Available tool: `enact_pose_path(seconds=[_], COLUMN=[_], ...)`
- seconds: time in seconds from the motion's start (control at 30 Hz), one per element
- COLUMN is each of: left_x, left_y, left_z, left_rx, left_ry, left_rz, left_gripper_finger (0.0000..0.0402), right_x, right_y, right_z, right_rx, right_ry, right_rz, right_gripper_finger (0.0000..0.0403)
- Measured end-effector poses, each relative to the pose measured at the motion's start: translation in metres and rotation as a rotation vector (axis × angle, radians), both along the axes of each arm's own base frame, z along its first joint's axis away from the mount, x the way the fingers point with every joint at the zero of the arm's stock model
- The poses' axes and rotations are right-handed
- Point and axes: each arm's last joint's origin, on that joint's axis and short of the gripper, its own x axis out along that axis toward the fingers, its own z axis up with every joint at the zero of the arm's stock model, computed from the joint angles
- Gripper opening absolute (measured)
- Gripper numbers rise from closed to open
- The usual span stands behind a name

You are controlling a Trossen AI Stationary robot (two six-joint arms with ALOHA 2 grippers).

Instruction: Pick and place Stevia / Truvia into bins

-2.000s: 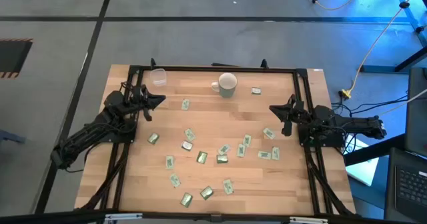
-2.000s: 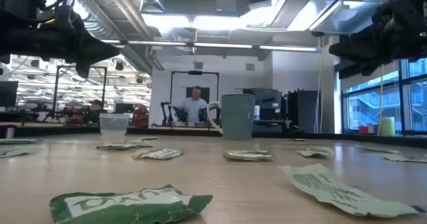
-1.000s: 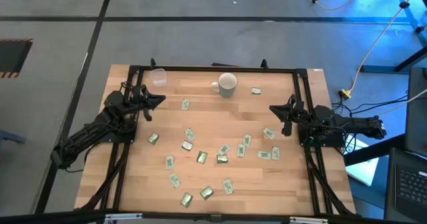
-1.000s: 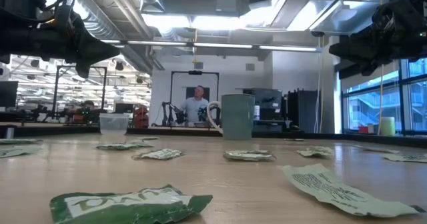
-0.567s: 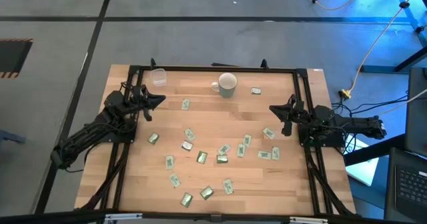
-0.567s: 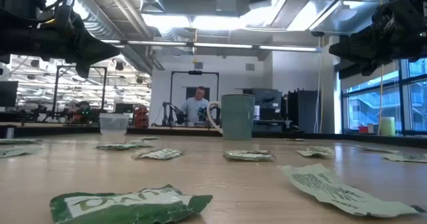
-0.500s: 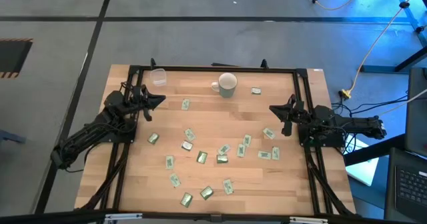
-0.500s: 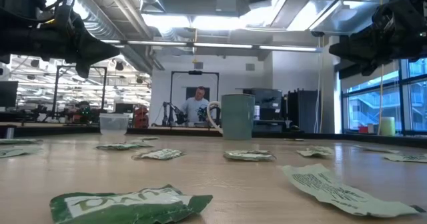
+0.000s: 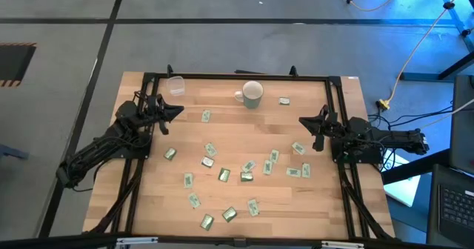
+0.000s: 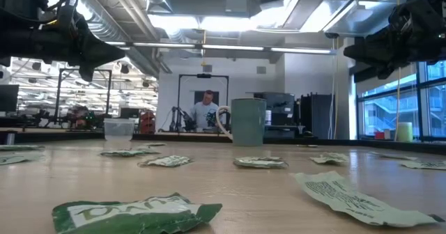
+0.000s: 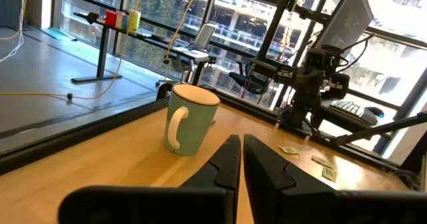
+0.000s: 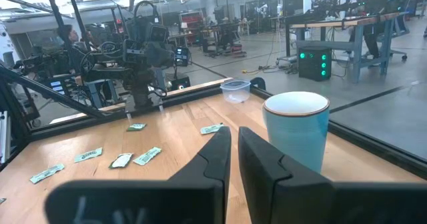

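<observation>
Several green-and-white Stevia / Truvia sachets (image 9: 224,174) lie flat and scattered over the middle and near part of the wooden table; one lies close to the low camera (image 10: 136,213). The pale mug (image 9: 252,94) (image 11: 190,119) stands upright at the far middle. The clear plastic cup (image 9: 175,84) (image 12: 235,90) stands at the far left. My left gripper (image 9: 180,109) (image 11: 241,147) hovers level at the left edge, shut, with nothing in it. My right gripper (image 9: 301,121) (image 12: 234,141) hovers level at the right edge, shut, also holding nothing.
Black frame rails (image 9: 237,76) run along the table's far, left and right edges. One sachet (image 9: 284,100) lies just right of the mug. Beyond the table a person (image 10: 206,108) stands far off in the room. Bare wood lies between both grippers and the sachets.
</observation>
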Motion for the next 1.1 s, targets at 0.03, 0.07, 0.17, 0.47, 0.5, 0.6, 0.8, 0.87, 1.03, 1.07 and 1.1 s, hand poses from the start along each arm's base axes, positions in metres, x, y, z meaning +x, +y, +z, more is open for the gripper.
enact_pose_path(seconds=[0.03, 0.07, 0.17, 0.47, 0.5, 0.6, 0.8, 0.87, 1.03, 1.07, 1.1], left_x=[0.0000, 0.0000, 0.0000, 0.0000, 0.0000, 0.0000, 0.0000, 0.0000, 0.0000, 0.0000, 0.0000], left_y=[0.0000, 0.0000, 0.0000, 0.0000, 0.0000, 0.0000, 0.0000, 0.0000, 0.0000, 0.0000, 0.0000], left_z=[0.0000, 0.0000, 0.0000, -0.0001, 0.0000, -0.0001, 0.0000, 0.0000, 0.0000, -0.0002, 0.0000], left_rx=[0.000, 0.000, 0.000, 0.000, 0.000, 0.000, 0.000, 0.000, 0.000, -0.001, 0.000], left_ry=[0.000, 0.000, 0.000, 0.000, 0.000, 0.000, 0.000, 0.000, 0.000, 0.001, 0.000], left_rz=[0.000, 0.000, 0.000, 0.000, 0.000, 0.000, 0.000, 0.000, 0.000, 0.000, 0.000], left_gripper_finger=[0.0015, 0.0015, 0.0015, 0.0015, 0.0015, 0.0015, 0.0015, 0.0015, 0.0015, 0.0015, 0.0015], right_x=[0.0000, 0.0000, 0.0000, 0.0000, 0.0000, 0.0000, 0.0000, 0.0000, 0.0000, 0.0000, 0.0000], right_y=[0.0000, 0.0000, 0.0000, 0.0000, 0.0000, 0.0000, 0.0000, 0.0000, 0.0000, 0.0000, 0.0000], right_z=[-0.0001, -0.0001, -0.0001, -0.0001, -0.0001, 0.0000, -0.0001, -0.0001, 0.0000, 0.0001, -0.0001], right_rx=[0.000, 0.000, 0.000, 0.000, 0.000, 0.000, -0.025, -0.026, -0.026, -0.023, -0.022], right_ry=[0.001, 0.001, 0.001, 0.000, 0.000, 0.000, 0.009, 0.009, 0.009, 0.008, 0.008], right_rz=[-0.001, 0.000, 0.000, 0.000, 0.000, 0.000, -0.001, -0.002, -0.001, -0.001, -0.001], right_gripper_finger=[0.0035, 0.0035, 0.0035, 0.0035, 0.0035, 0.0035, 0.0035, 0.0035, 0.0035, 0.0035, 0.0035])
